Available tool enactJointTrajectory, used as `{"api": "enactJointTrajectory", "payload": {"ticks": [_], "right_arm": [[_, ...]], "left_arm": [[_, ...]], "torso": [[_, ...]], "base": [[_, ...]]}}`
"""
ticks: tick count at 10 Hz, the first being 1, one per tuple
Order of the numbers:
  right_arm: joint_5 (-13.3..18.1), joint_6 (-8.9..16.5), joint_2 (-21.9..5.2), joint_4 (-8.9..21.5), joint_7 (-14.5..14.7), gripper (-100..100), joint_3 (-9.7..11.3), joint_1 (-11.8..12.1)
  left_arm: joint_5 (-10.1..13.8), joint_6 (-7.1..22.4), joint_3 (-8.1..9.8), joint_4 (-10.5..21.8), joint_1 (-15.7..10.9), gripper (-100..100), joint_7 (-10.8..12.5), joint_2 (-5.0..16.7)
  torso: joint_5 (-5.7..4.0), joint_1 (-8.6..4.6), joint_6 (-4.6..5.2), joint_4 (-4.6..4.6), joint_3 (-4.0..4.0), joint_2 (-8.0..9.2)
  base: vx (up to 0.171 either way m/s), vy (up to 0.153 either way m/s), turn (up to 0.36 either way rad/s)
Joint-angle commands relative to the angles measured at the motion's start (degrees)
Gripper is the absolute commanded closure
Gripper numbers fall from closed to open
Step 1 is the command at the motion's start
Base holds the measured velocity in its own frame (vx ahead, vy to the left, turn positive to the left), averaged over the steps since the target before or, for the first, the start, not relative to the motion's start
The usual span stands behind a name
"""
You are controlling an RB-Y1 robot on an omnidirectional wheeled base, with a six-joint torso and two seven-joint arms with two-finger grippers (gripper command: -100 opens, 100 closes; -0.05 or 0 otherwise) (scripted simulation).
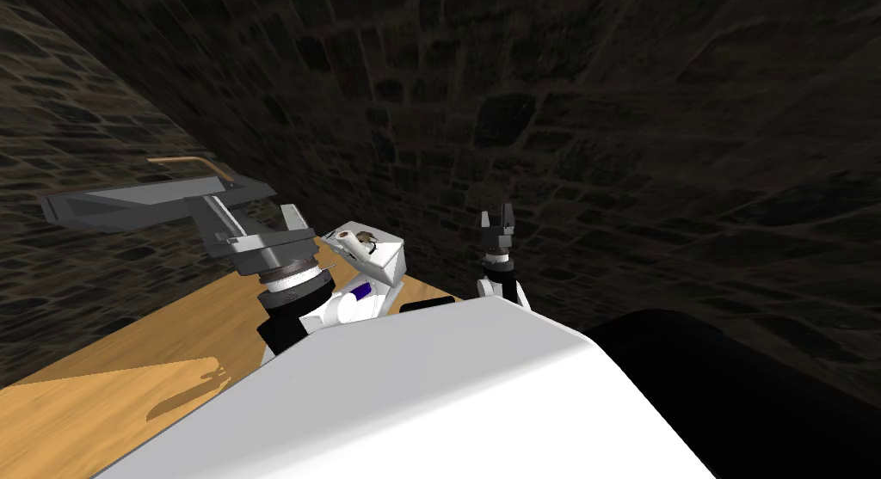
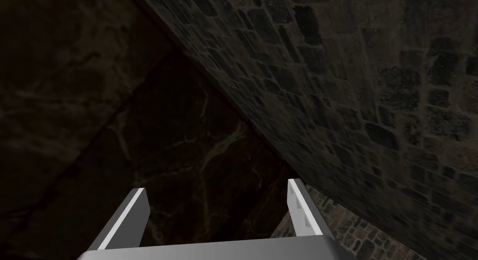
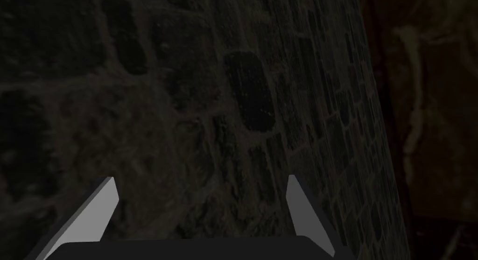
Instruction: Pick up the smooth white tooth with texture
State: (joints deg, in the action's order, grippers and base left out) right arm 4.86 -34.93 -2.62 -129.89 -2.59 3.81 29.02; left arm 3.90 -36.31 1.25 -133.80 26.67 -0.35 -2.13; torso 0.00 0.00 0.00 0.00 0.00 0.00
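Observation:
My left gripper (image 1: 255, 218) (image 2: 217, 187) is raised above a wooden floor (image 1: 163, 336), at the left of the head view. It is open with nothing between its fingers and faces a dark stone wall. To its right in the head view, my right gripper (image 1: 497, 218) (image 3: 200, 179) points up at the same dark stone wall, open and holding nothing. A white block with a small round mark and dark specks (image 1: 368, 246) sits just beside my left forearm. I cannot tell what it is.
A flat grey fixture (image 1: 129, 199) with a brass-coloured bar (image 1: 194, 162) stands behind my left gripper. Dark stone walls (image 1: 559, 113) close in on all sides. A black area (image 1: 740, 396) lies at the lower right.

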Motion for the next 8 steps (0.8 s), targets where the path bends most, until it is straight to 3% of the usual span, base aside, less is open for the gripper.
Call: {"api": "enactJointTrajectory", "payload": {"ticks": [1, 5, 8], "right_arm": [[0.00, 0.00, 0.00, 0.00, 0.00, 0, 0.00, 0.00], [0.00, 0.00, -0.01, 0.00, 0.00, 0, -0.01, 0.00], [0.00, 0.00, -0.01, 0.00, 0.00, 0, -0.01, -0.01]], "left_arm": [[-0.01, 0.37, 0.22, 0.58, -0.12, -100, 0.24, 2.28], [-0.08, 2.37, 1.32, 3.69, -0.72, -100, 1.40, 7.92], [-0.18, 4.56, 2.34, 7.00, -1.34, -100, 2.42, 10.25]], "torso": [[0.00, 0.00, 0.00, 0.00, 0.00, 0.00], [0.07, 0.32, 0.00, 0.03, 0.08, 0.13], [0.12, 0.48, 0.00, 0.04, 0.11, 0.19]], "base": [[-0.011, 0.021, -0.001], [-0.035, 0.077, -0.006], [-0.048, 0.121, -0.009]]}}
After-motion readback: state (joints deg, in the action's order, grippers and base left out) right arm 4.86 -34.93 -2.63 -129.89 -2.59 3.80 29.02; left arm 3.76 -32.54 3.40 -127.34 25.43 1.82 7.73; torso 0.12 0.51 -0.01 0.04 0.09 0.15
